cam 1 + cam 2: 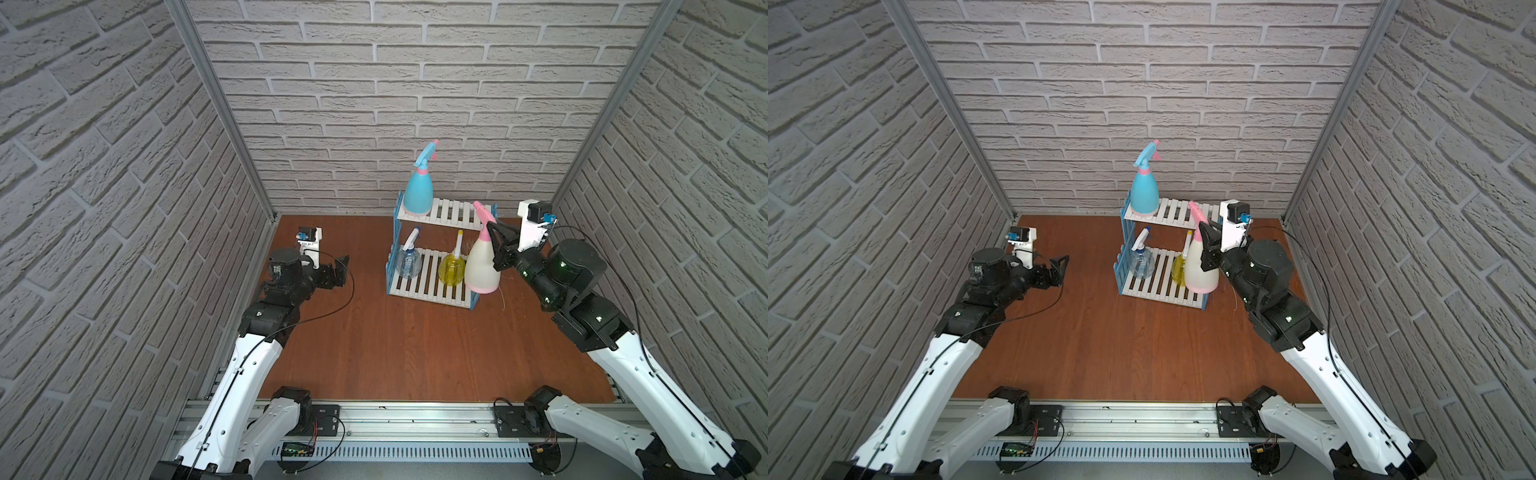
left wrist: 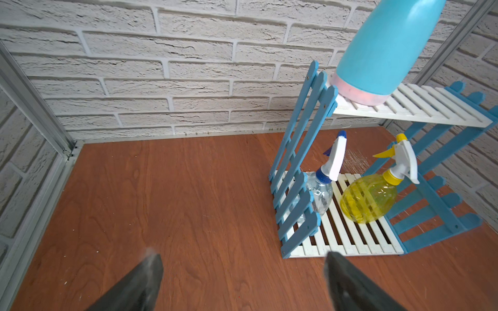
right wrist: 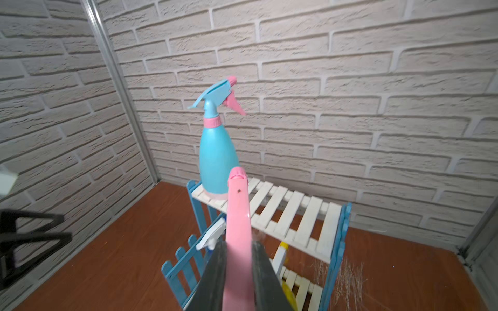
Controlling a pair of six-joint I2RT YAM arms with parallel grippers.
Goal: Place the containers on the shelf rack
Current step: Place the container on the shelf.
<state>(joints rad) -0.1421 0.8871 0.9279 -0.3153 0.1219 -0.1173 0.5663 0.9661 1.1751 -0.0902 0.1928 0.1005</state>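
While right jaws clamp its pink sprayer — cream bottle [image 1: 480, 270] | left jaws spread

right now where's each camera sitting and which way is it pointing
Top views: high at the front, looking down toward the back wall; left hand, right hand and both arms show.
Left wrist: low over the table, facing the shelf rack; open fingertips show.
Right wrist: behind the right hand, facing the top shelf; fingers shut on the cream-pink bottle's spray head.
Shared: both wrist views show the light-blue spray bottle on that shelf.
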